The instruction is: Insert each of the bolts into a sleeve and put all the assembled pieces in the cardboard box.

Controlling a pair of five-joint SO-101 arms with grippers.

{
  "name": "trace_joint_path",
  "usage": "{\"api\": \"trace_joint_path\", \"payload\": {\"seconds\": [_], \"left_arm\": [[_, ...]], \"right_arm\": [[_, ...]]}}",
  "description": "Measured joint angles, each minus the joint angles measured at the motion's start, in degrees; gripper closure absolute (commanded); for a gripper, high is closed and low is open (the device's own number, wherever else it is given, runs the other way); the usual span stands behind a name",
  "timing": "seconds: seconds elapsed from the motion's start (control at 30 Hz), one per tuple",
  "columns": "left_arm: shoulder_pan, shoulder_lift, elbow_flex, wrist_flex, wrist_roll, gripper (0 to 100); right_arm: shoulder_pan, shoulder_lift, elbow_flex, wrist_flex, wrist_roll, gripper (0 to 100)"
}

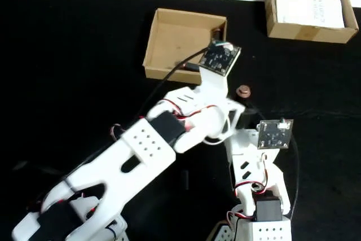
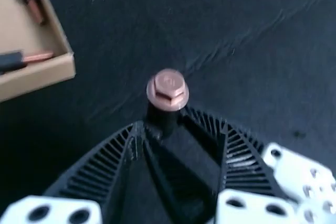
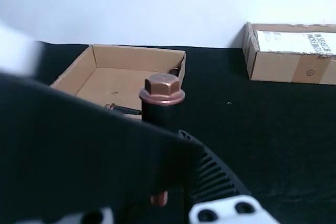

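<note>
1. Nearest to me is my right gripper (image 3: 176, 140), sitting high over the black table (image 1: 67, 55) on the near side of the piece. The piece runs down right through it, but honestly I can't tell if it's gripping or just parked there.
2. Next up is the piece itself. The copper bolt (image 2: 167, 90) is seated in the black sleeve (image 3: 157, 113), with the hex head on top and a bit of copper end poking out the bottom. It's upright, a little right of the middle of the table.
3. My left gripper (image 2: 160, 121) comes in from the near left. Its ribbed black fingers (image 2: 210, 140) are open around the sleeve, one on each side, just under the bolt head.
4. Farther back and to the left is the cardboard box (image 1: 175, 40), top open. Its near right corner is close to the bolt but not touching. At least two finished pieces (image 2: 23, 57) are lying inside.
5. Way off at the far right is a second box (image 1: 307, 32) with white paper (image 1: 309, 8) in it, well apart from everything else.
</note>
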Motion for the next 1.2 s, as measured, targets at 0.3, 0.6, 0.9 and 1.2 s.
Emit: {"api": "trace_joint_path", "payload": {"seconds": [0.3,0.6,0.9,1.2], "left_arm": [[-8.0,-17.7,-0.1,16.5,-0.2,98],[-23.3,-38.2,12.7,20.4,-0.2,99],[-37.5,-56.7,43.3,7.4,0.1,99],[-50.4,-72.2,71.8,-19.3,0.1,99]], "right_arm": [[0.0,0.3,-0.4,0.0,0.0,99.1],[0.0,24.0,-24.4,0.0,-3.5,99.1],[0.0,68.5,-61.9,0.0,-3.1,99.1],[-4.7,104.7,-84.9,-0.1,7.4,99.1]]}}
